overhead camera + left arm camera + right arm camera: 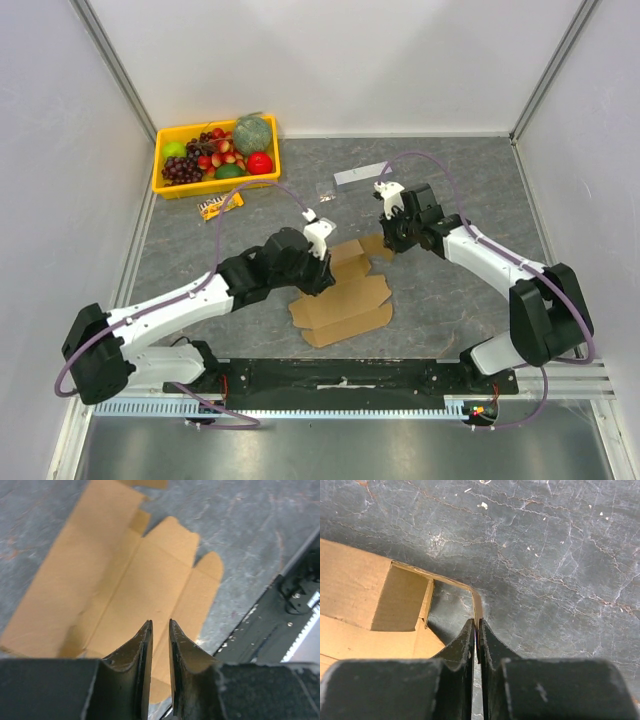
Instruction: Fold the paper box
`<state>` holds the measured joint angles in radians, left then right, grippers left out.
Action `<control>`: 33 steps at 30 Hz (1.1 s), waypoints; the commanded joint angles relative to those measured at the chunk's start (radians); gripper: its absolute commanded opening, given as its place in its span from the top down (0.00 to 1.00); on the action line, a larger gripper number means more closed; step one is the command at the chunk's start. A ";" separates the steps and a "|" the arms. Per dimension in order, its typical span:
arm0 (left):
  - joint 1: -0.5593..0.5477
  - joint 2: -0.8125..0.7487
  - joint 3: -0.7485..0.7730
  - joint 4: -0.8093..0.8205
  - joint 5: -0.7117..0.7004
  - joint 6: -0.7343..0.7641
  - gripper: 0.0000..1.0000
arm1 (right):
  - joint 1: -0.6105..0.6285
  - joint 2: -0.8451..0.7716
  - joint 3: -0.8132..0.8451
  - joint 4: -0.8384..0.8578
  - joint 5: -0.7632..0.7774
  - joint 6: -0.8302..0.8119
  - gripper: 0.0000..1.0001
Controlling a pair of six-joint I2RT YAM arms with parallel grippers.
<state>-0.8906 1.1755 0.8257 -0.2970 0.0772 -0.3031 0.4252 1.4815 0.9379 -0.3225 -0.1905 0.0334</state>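
Bench, mid-task: nearest the rail, the paper box (345, 305) lies mostly flat on the grey table (470, 170), a brown die-cut sheet just ahead of the arm bases. Its long axis slants from the near centre away toward the right. The left gripper (320, 282) hangs well above the sheet's left half. Its fingers (144, 647) are parted only narrowly, and nothing is plainly caught between them. Further back, at the sheet's far right end, the right gripper (476, 629) pinches a thin end tab (476, 602). The tab stands up off the table beside a raised side wall (402, 597).

The box lies toward the centre and nearer side from that pinch, so the tab would probably fold inward, back along the long axis. The right arm is the nearer one to that end, and the left is placed to hold the panel down.

Well beyond, in the far left corner, sits a yellow fruit tray (158, 178).
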 commanded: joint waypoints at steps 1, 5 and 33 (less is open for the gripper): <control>-0.096 0.084 0.055 0.151 -0.021 -0.074 0.75 | -0.005 -0.059 0.004 0.005 -0.012 0.000 0.90; -0.152 0.280 0.136 0.191 -0.013 -0.093 0.76 | -0.005 -0.072 -0.004 0.005 -0.024 0.005 0.91; -0.254 0.765 0.379 0.219 -0.510 -0.290 0.98 | -0.006 -0.112 -0.036 0.008 -0.081 0.030 0.96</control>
<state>-1.1675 1.8812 1.1923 -0.0925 -0.3149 -0.5064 0.4000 1.4239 0.9077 -0.3088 -0.1890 0.0513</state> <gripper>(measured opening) 0.026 0.050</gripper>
